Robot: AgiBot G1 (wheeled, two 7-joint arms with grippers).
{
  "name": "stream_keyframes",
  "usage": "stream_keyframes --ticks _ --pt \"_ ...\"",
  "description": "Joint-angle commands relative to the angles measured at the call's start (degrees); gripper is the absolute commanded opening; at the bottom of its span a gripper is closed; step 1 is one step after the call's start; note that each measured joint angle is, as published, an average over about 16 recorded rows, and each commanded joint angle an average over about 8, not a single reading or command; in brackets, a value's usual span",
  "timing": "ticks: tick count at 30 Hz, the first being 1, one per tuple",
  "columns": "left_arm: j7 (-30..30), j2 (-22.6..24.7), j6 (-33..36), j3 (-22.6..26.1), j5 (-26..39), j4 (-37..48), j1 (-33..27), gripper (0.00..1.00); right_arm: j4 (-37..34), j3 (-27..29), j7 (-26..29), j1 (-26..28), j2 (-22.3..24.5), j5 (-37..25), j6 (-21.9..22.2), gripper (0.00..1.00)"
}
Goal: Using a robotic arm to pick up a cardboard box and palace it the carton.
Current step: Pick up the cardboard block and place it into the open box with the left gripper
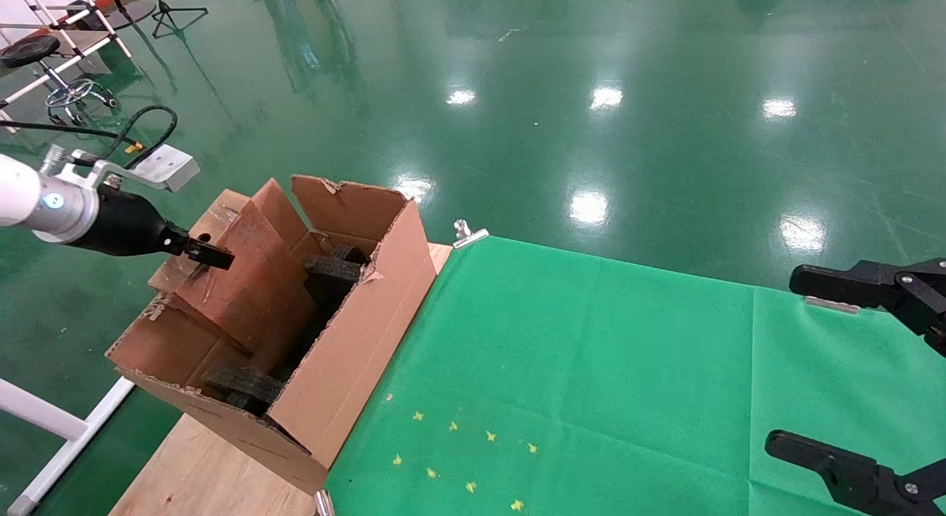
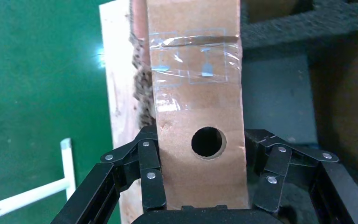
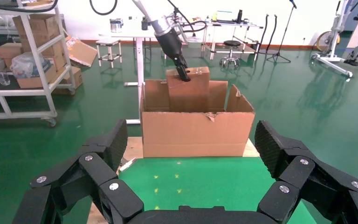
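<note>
My left gripper (image 1: 211,253) on the white robotic arm (image 1: 44,198) is shut on the slim brown cardboard box (image 1: 247,276). It holds the box by its narrow side, upright and partly lowered into the large carton (image 1: 347,331). In the left wrist view my gripper (image 2: 200,168) clamps the box (image 2: 193,112) on both sides of its round hole (image 2: 208,142), with clear tape farther along. Black foam blocks (image 1: 332,268) lie inside the carton. The right wrist view shows the box (image 3: 189,91) standing up out of the carton (image 3: 196,133). My right gripper (image 1: 857,368) is open and empty over the green cloth.
The carton stands on a wooden board (image 1: 192,464) at the left end of the green cloth-covered table (image 1: 591,368). Metal clips (image 1: 467,235) pin the cloth edge. White frame legs (image 1: 52,427) stand on the green floor to the left.
</note>
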Motion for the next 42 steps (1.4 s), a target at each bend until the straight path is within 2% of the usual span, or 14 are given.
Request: stream_keyframes --ticks 1,10,25,38,39,42 --pt "-0.60 0.68 -2.37 -0.15 -0.17 1.17 0.63 0.00 0.00 0.00 0.00 0.00 0.00 0.00 0.00 1.00" --pt "-1.30 2.75 -10.27 -0.53 -0.65 2.83 4.91 0.00 0.00 0.00 0.00 0.00 0.00 0.00 0.00 1.00" --pt "-1.73 3.55 -8.18 -1.26 -1.66 4.67 11.38 0.00 0.00 -0.01 0.00 0.00 0.00 0.01 0.00 1.00" --pt "-2.44 5.96 -11.65 -2.40 -3.24 4.00 17.34 0.00 0.00 -0.01 -0.01 0.00 0.00 0.01 0.01 1.00" --pt "-2.52 6.14 -11.85 -2.52 -3.41 3.95 17.66 0.04 0.00 -0.01 -0.01 0.00 0.01 0.01 0.01 1.00" --pt "-2.71 6.49 -12.30 -2.81 -3.81 3.86 18.34 0.41 0.00 -0.01 -0.01 0.00 0.01 0.01 0.01 1.00"
